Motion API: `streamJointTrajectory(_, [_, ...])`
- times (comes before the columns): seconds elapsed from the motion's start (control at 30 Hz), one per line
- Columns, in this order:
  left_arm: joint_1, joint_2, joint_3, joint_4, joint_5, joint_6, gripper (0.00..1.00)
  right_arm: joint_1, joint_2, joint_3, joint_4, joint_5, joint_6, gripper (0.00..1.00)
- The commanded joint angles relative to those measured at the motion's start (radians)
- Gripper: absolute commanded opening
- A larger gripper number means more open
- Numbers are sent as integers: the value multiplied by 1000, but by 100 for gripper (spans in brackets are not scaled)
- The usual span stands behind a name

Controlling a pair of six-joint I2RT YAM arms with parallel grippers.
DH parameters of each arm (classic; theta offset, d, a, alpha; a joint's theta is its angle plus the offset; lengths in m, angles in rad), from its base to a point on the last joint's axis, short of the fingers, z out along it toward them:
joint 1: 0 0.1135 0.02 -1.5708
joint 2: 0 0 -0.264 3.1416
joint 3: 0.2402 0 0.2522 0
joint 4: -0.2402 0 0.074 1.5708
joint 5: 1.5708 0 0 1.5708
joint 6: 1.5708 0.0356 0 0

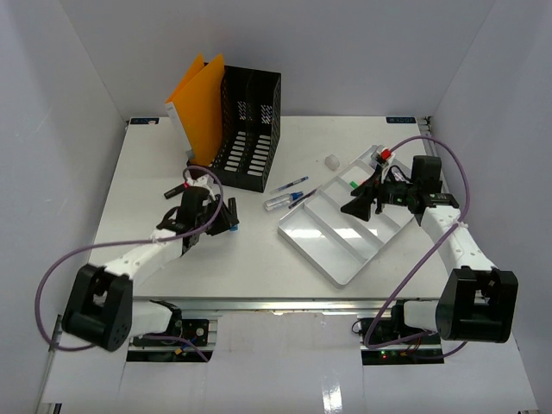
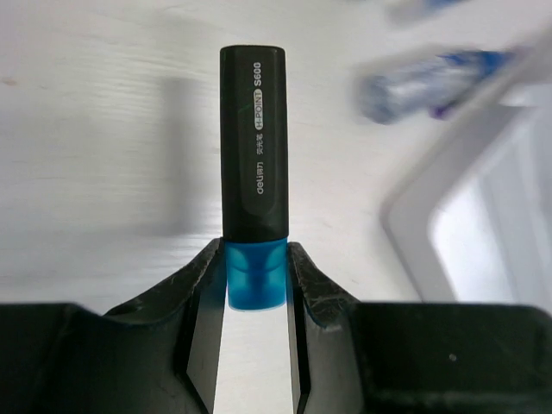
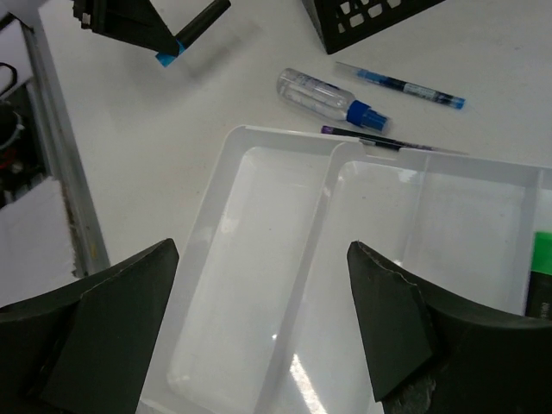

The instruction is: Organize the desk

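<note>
The white desk (image 1: 155,172) carries the scattered items. My left gripper (image 1: 226,217) is shut on the blue end of a black highlighter (image 2: 253,147) and holds it above the desk, left of the white tray (image 1: 304,238). The blue end (image 2: 256,276) sits pinched between the fingers, and the black body points away from them. My right gripper (image 1: 358,207) is open and empty above the tray's middle compartments. Its wide-apart fingers (image 3: 112,319) frame the empty compartments, with the tray rim (image 3: 285,142) beyond.
A black mesh file holder (image 1: 250,129) with orange folders (image 1: 200,99) stands at the back. A small clear bottle (image 3: 328,93), a blue pen (image 3: 401,84) and a purple pen (image 3: 371,138) lie beside the tray. Markers (image 1: 384,153) lie in its far compartments. A white ball (image 1: 332,160) and another marker (image 1: 177,190) lie on the desk.
</note>
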Motion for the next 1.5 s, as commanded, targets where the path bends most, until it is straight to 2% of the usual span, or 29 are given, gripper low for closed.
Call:
streamJointTrajectory(0.0, [1, -203, -172, 355, 381, -29, 2, 101, 14, -61, 238, -34, 299, 90])
streamJointTrajectory(0.07, [-4, -226, -243, 483, 467, -71, 2, 168, 28, -85, 340, 40, 485, 90])
streamJointTrajectory(0.1, [-5, -224, -267, 538, 503, -90, 2, 199, 37, -88, 367, 94, 492, 90])
streamJointTrajectory(0.2, [-41, -190, -313, 687, 566, -145, 1, 290, 112, -62, 411, 209, 687, 88])
streamJointTrajectory(0.33, [-115, -121, -270, 712, 529, -124, 1, 333, 251, 33, 486, 148, 889, 84])
streamJointTrajectory(0.53, [-160, -29, -188, 720, 507, -115, 1, 438, 365, 104, 547, 215, 991, 80])
streamJointTrajectory(0.77, [-179, 41, -113, 711, 503, -98, 1, 492, 443, 143, 591, 206, 1052, 66])
streamJointTrajectory(0.87, [-181, 58, -96, 711, 503, -96, 2, 516, 443, 139, 594, 216, 1051, 58])
streamJointTrajectory(1.1, [-185, 79, -70, 698, 508, -96, 7, 522, 459, 134, 621, 201, 1056, 23])
streamJointTrajectory(1.17, [-185, 80, -63, 689, 510, -96, 19, 523, 460, 130, 641, 189, 1063, 18])
streamJointTrajectory(1.37, [-185, 64, -54, 674, 533, -82, 92, 520, 432, 125, 642, 180, 1005, 13])
streamJointTrajectory(1.4, [-185, 53, -45, 662, 540, -69, 97, 518, 420, 132, 613, 182, 964, 12])
streamJointTrajectory(1.47, [-184, 36, -23, 634, 540, -34, 98, 507, 403, 159, 520, 209, 843, 12])
